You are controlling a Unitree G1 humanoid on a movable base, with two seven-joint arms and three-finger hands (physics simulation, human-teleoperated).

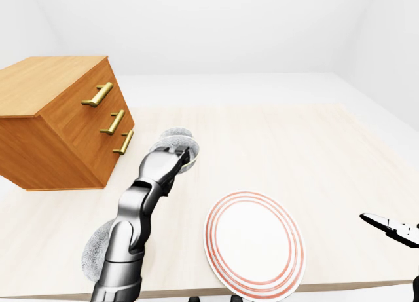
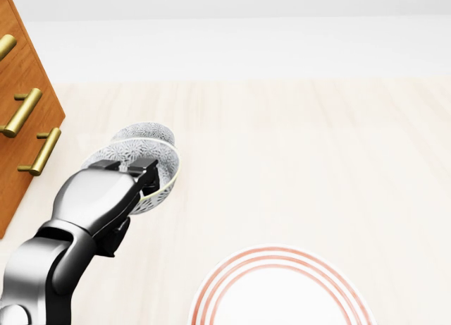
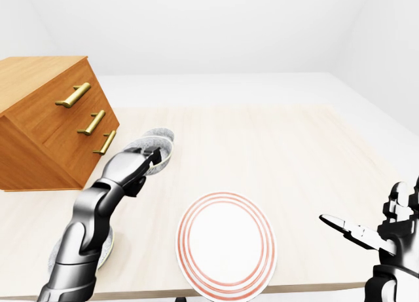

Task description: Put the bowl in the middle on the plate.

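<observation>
Nearest the robot, at the bottom of the left-eye view, the plate (image 1: 254,244) is being shown lying flat on the table (image 1: 294,151), its white middle ringed in red. Left of it, the near bowl (image 1: 93,253) is being partly hidden by the left arm. At the right edge of the right-eye view the right hand (image 3: 393,230) is being held with its fingers spread, well apart from the plate.

Further up, the middle bowl (image 2: 165,177) is being pinched at its nearer rim by the left hand (image 2: 106,194) — the fingers are being pressed together on that rim. The bowl appears tilted, and only its grey pattern is being shown inside it. It is being held up and to the left of the plate, well apart from it, and it is overlapping the far bowl (image 2: 144,131), of which only the upper rim is being shown in the head view.

Beyond, at the left, a wooden chest (image 1: 59,118) is being shown standing on the pale wood table, with three brass handles (image 1: 98,94) on its face. The table is being bounded by a white floor (image 1: 229,89) and white walls (image 1: 229,27).
</observation>
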